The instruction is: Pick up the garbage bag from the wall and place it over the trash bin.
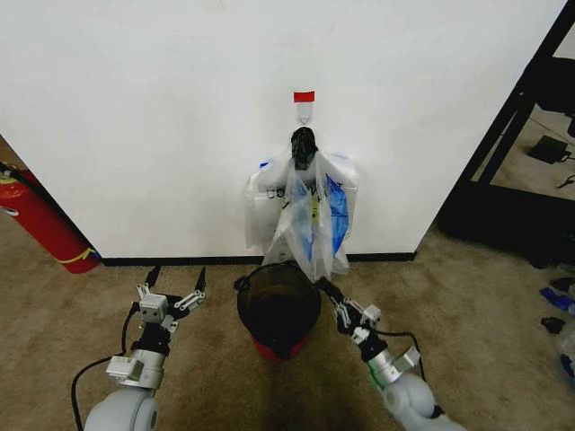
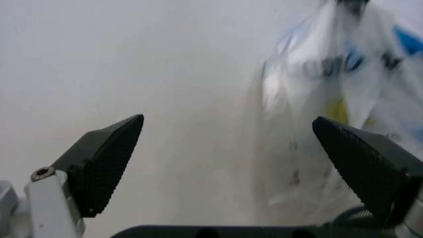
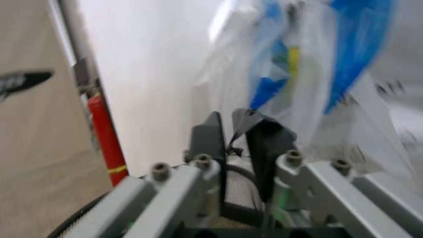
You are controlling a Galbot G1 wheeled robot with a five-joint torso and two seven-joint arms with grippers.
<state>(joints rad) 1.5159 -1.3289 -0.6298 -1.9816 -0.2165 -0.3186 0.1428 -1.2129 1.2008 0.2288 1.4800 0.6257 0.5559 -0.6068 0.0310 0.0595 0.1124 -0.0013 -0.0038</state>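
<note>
The garbage bag (image 1: 314,241), thin clear plastic with blue strips, hangs down the white wall (image 1: 135,117) from a black clip (image 1: 304,144) under a small hook (image 1: 304,113) and a red tape strip (image 1: 304,96). More bags of the same print (image 1: 268,193) are bunched behind it. Its lower end reaches the rim of the black trash bin (image 1: 278,305) with the red base. My right gripper (image 1: 323,287) is at that lower end, its fingers (image 3: 211,141) nearly together with a bit of dark film between them. My left gripper (image 1: 175,285) stands open left of the bin, holding nothing.
A red fire extinguisher (image 1: 40,224) leans by the wall at the far left. A black frame (image 1: 512,117) and loose items (image 1: 557,296) on the carpet stand to the right. A black baseboard (image 1: 171,261) runs along the wall.
</note>
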